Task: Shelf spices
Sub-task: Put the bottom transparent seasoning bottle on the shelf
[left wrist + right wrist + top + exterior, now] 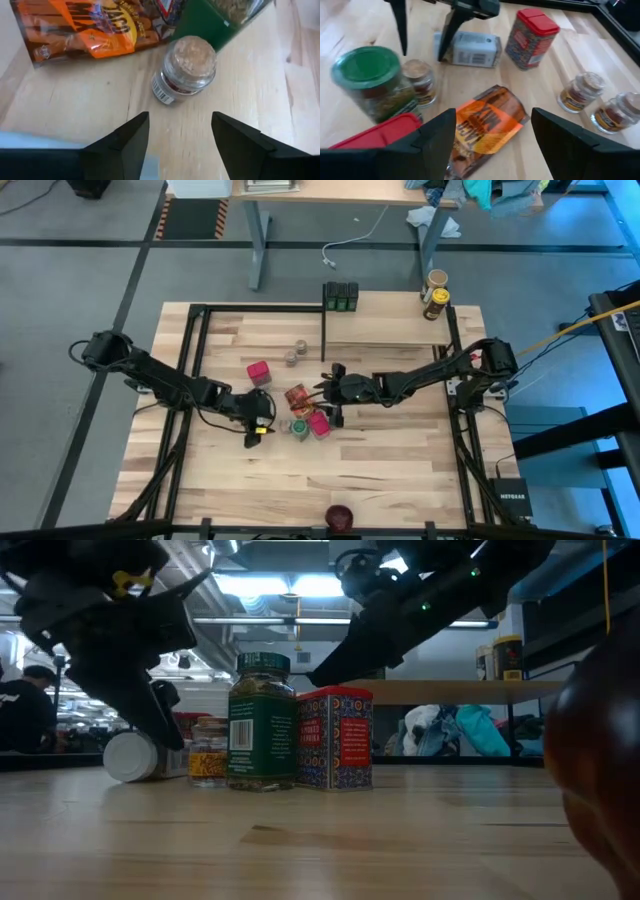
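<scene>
"NETGEAR" can be read in white letters on a black box [511, 498] lying at the tabletop's corner in the high view. Large dark lettering is printed on the orange packet [485, 125], and the word "TACO" can be made out. Print on the green jar [260, 730] and red tin [336, 737] is too small to be read.

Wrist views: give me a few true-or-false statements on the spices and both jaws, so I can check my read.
1. The orange-red flat packet lies flat on the tabletop. True.
2. The left gripper has its jaws shut on the small tan-lidded glass jar. False: the jaws are open and the jar stands ahead, ungripped.
3. The white-capped bottle stands upright. False: it lies on its side.
4. The green-lidded jar stands upright beside the red patterned box. True.
5. The right gripper has open jaws. True.
</scene>
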### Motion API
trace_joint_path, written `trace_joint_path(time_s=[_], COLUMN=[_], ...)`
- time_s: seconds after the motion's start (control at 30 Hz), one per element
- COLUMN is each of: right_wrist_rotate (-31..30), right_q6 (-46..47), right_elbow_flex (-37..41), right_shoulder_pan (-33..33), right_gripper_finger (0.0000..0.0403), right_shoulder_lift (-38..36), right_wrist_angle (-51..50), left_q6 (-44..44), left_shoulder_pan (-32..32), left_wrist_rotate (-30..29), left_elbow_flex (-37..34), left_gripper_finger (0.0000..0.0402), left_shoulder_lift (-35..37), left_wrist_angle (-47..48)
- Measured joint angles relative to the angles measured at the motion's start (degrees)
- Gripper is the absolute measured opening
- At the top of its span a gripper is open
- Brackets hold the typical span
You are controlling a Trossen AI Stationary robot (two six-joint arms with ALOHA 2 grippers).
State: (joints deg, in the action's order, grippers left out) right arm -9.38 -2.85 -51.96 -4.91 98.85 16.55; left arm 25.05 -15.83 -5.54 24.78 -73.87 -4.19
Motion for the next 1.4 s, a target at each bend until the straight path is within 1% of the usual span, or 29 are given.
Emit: trace_joint_path(time_s=[0.13,0.2,0.37,0.5,0.6,0.73,0.93,1.07,1.23,1.3,1.4], right_wrist_rotate=[-0.24,-0.35,-0.67,-2.1,-2.55,-2.61,-2.74,-2.87,-2.91,-3.36,-4.3], right_q6=[1.11,2.3,2.54,2.43,2.45,2.23,2.21,2.21,2.39,2.39,2.28], right_elbow_flex=[0.0,0.0,0.0,0.0,0.02,0.07,0.07,0.07,0.07,0.07,0.07], right_shoulder_pan=[-1.01,-1.8,-3.57,-4.28,-4.22,-4.09,-4.09,-4.09,-4.09,-4.09,-4.09], right_gripper_finger=[0.0264,0.0264,0.0264,0.0264,0.0264,0.0264,0.0264,0.0264,0.0264,0.0264,0.0264], right_shoulder_lift=[0.0,0.0,0.02,0.02,0.27,1.0,1.2,1.2,1.22,1.22,1.22], right_wrist_angle=[0.29,0.25,-0.13,-0.1,0.9,1.31,1.63,1.64,1.4,1.52,1.36], left_q6=[0.36,-0.23,-1.89,-3.24,-3.63,-5.22,-5.83,-6.43,-7.19,-8.59,-8.74], left_shoulder_pan=[-2.25,-3.04,-4.65,-5.15,-5.17,-5.16,-4.73,-4.75,-4.44,-3.86,-2.36], left_wrist_rotate=[-7.45,-9.09,-9.42,-12.37,-12.72,-12.16,-14.36,-15.44,-16.51,-16.49,-15.6], left_elbow_flex=[-0.4,-0.42,-0.4,-0.25,-0.15,-0.57,-0.46,-0.44,-0.41,-0.42,-0.42], left_gripper_finger=[0.021,0.021,0.021,0.021,0.021,0.021,0.021,0.021,0.021,0.021,0.021], left_shoulder_lift=[-0.99,-2.61,-7.48,-10.85,-12.93,-13.57,-14.48,-15.51,-16.11,-16.13,-16.1], left_wrist_angle=[-2.82,-4.67,-9.87,-12.95,-16.08,-19.23,-21.26,-24.47,-25.52,-25.48,-27.84])
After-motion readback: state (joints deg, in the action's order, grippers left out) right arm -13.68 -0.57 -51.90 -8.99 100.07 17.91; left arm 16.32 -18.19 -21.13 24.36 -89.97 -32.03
